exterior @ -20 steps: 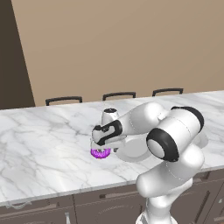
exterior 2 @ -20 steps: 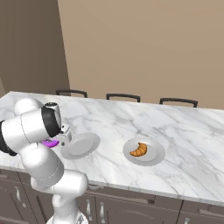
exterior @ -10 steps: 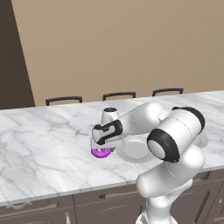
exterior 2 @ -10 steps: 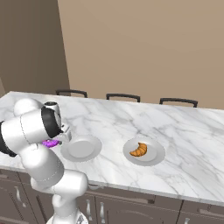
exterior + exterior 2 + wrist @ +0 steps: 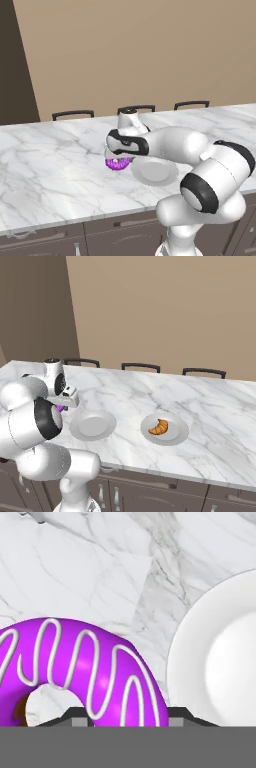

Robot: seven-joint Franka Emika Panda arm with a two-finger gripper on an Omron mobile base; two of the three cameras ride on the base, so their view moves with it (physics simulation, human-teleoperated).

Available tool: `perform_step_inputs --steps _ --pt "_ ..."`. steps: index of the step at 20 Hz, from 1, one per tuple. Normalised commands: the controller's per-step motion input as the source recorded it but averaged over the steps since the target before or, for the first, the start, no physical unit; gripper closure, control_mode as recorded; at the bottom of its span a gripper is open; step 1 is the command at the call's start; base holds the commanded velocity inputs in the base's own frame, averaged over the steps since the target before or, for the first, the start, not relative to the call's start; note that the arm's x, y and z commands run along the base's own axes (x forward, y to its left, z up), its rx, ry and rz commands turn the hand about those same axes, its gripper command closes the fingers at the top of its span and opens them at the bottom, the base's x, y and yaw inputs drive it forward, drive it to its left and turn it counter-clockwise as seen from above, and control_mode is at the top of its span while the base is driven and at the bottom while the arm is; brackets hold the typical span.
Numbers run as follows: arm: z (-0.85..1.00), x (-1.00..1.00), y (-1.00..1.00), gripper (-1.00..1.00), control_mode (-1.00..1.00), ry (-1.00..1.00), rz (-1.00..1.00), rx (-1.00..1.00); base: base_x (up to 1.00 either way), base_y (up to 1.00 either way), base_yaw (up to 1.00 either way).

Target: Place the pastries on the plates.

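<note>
Left of centre in left base view, your gripper (image 5: 116,159) holds purple donut (image 5: 117,163) above marble counter (image 5: 45,170). Hand view: donut (image 5: 75,667) lower left, beside empty plate (image 5: 220,657) at right edge. Right base view: croissant (image 5: 158,426) on second plate (image 5: 177,433), right of centre.

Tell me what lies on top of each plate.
The right plate carries the golden croissant. The left plate is bare where visible; the arm hides its far edge in the left base view. The purple donut is held in the air beside it.
</note>
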Motion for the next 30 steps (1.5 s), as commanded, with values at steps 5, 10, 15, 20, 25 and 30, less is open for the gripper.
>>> perform_step_inputs --steps 5,10,15,20,25,30 --pt "0.27 -0.16 -0.85 1.0 -1.0 0.0 0.0 0.0 0.0 0.0 0.0" --pt "0.03 -0.03 -1.0 1.0 -1.0 0.0 0.0 0.0 0.0 0.0 0.0" --pt "-0.1 0.0 -0.64 1.0 -1.0 0.0 0.0 0.0 0.0 0.0 0.0" --pt "-0.29 0.0 -0.02 1.0 -1.0 0.01 0.0 0.0 0.0 0.0 0.0" --pt "-0.57 0.0 -0.07 1.0 -1.0 0.08 0.0 0.0 0.0 0.0 0.0" --pt "-0.15 0.0 -0.15 1.0 -1.0 0.02 0.0 0.0 0.0 0.0 0.0"
